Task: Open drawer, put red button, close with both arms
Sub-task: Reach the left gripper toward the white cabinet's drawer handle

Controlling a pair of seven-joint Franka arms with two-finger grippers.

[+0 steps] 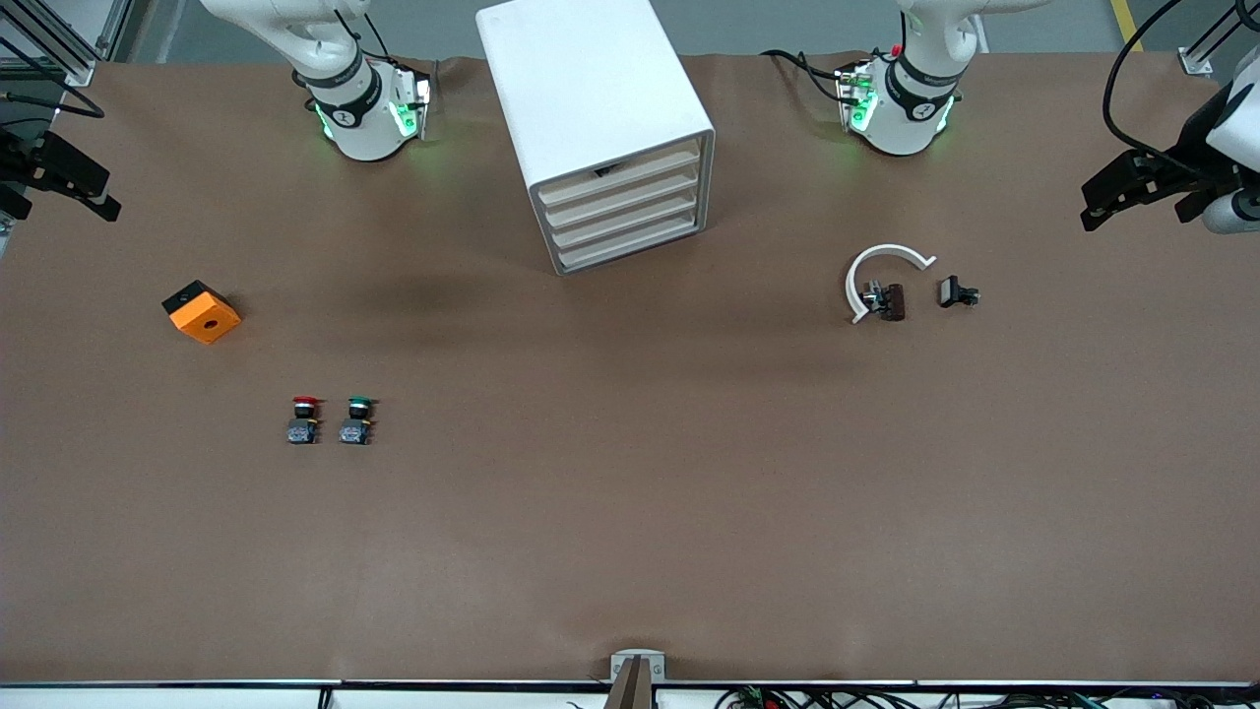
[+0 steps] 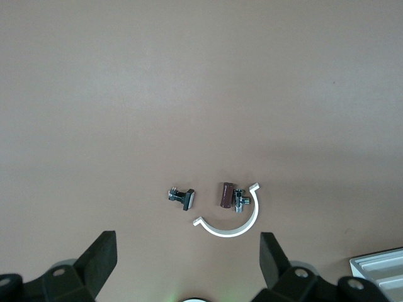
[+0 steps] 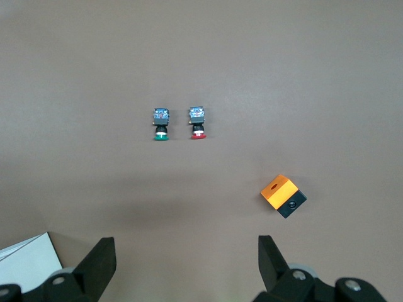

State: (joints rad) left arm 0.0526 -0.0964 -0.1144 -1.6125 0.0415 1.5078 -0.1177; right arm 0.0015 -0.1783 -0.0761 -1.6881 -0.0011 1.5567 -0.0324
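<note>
The white cabinet [image 1: 591,89] stands at the middle of the table near the robots' bases, its four drawers [image 1: 622,212] all pushed in. The red button [image 1: 305,418] lies on the table toward the right arm's end, beside a green-capped one [image 1: 357,420], both nearer the front camera than the cabinet. The red button also shows in the right wrist view [image 3: 198,123]. My right gripper [image 3: 186,245] is open and empty, high over the table near its base. My left gripper [image 2: 187,242] is open and empty too, high over the table. Both grippers show in the front view.
An orange and black box [image 1: 201,311] lies toward the right arm's end. A white half ring [image 1: 891,251], a small brown part [image 1: 893,301] and a black clip [image 1: 955,292] lie toward the left arm's end. My black grippers show at both table ends.
</note>
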